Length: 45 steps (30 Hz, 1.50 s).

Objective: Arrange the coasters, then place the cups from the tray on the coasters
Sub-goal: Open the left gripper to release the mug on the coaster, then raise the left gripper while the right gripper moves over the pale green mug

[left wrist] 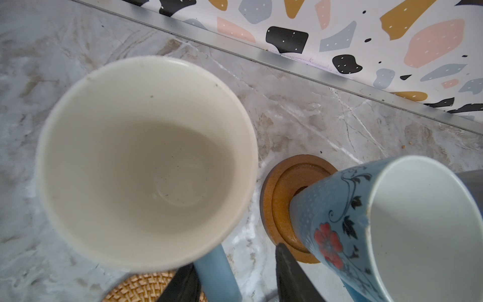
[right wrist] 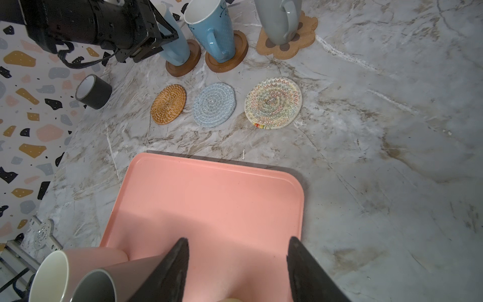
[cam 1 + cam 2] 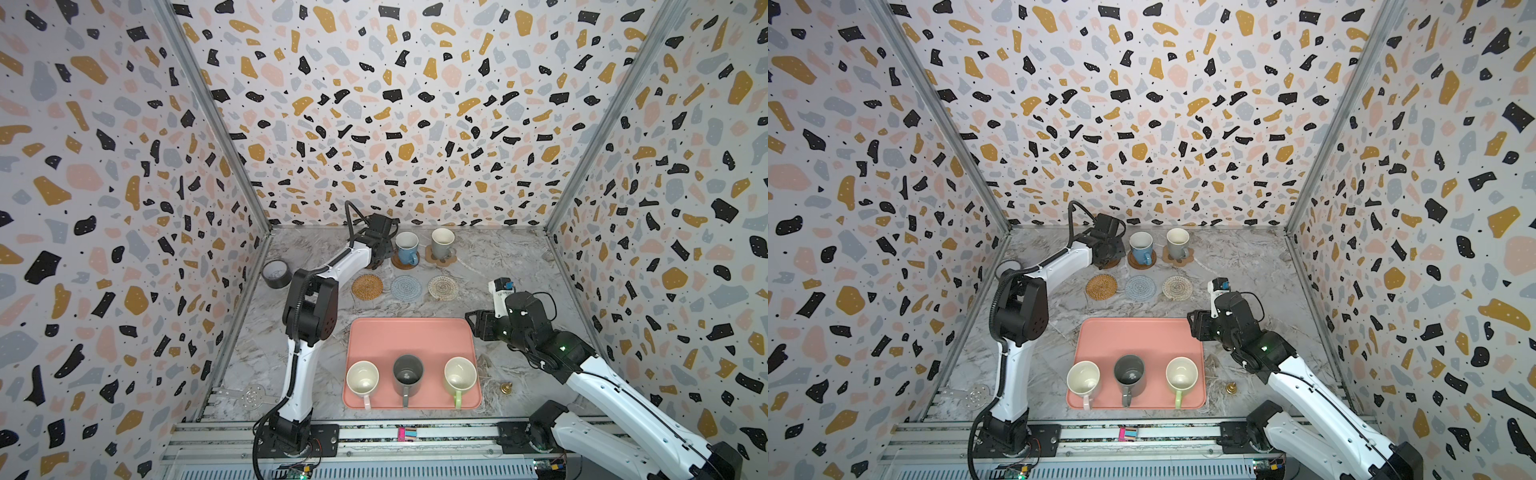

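Observation:
At the back, my left gripper (image 1: 235, 255) is open around the handle of a light blue cup (image 1: 146, 162) that stands on a brown wooden coaster (image 2: 183, 64); one finger is clear of the handle. Beside it, a deeper blue cup (image 3: 406, 247) sits on another wooden coaster (image 3: 405, 262), and a grey-beige cup (image 3: 442, 243) on the paw-shaped coaster (image 3: 446, 259). Rattan (image 3: 367, 286), pale blue (image 3: 406, 287) and cream (image 3: 443, 287) coasters lie bare. On the salmon tray (image 3: 411, 336) stand pink (image 3: 362, 376), dark grey (image 3: 408, 372) and green (image 3: 460, 374) cups. My right gripper (image 2: 238, 238) hangs open, holding nothing, over the tray's right edge.
A dark grey tape roll (image 3: 276, 274) lies against the left wall. A small brass piece (image 3: 505, 387) sits right of the tray, and a perforated metal disc (image 3: 253, 395) lies at the front left. The back wall's rail (image 1: 313, 70) runs close behind the cups.

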Motion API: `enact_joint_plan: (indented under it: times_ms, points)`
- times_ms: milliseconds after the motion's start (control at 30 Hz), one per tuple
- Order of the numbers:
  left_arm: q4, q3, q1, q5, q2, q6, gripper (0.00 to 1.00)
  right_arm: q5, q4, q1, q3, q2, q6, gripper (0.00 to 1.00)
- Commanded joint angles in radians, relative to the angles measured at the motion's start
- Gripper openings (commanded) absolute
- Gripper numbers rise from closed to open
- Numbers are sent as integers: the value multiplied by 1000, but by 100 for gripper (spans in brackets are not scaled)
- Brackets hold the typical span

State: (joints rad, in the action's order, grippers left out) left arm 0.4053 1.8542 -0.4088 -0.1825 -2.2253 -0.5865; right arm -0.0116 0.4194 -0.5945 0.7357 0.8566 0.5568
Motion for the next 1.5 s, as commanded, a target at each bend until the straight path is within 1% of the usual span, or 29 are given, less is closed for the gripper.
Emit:
enact_joint_plan:
  times_ms: [0, 233, 433, 633, 967, 1300, 1467]
  points:
    - [-42, -31, -8, 21, 52, 19, 50, -15, 20, 4, 14, -8, 5, 62]
    - [-66, -86, -9, 44, 98, 25, 57, -23, 30, 4, 26, 3, -6, 62]
    - [-92, -144, -12, 69, 142, 27, 62, -26, 30, 4, 34, 13, -4, 62]
    - [-104, -196, -17, 98, 196, 47, 64, -38, 45, 3, 42, 14, -6, 62]
    - [-165, -336, -22, 161, 331, 42, 65, -34, 42, 4, 60, 37, -10, 62]
    - [-239, -486, -23, 169, 492, 27, 65, -12, 36, 3, 82, 83, -11, 62]
    - [-253, -547, -23, 170, 544, 25, 66, -5, 42, 1, 87, 96, -3, 62]
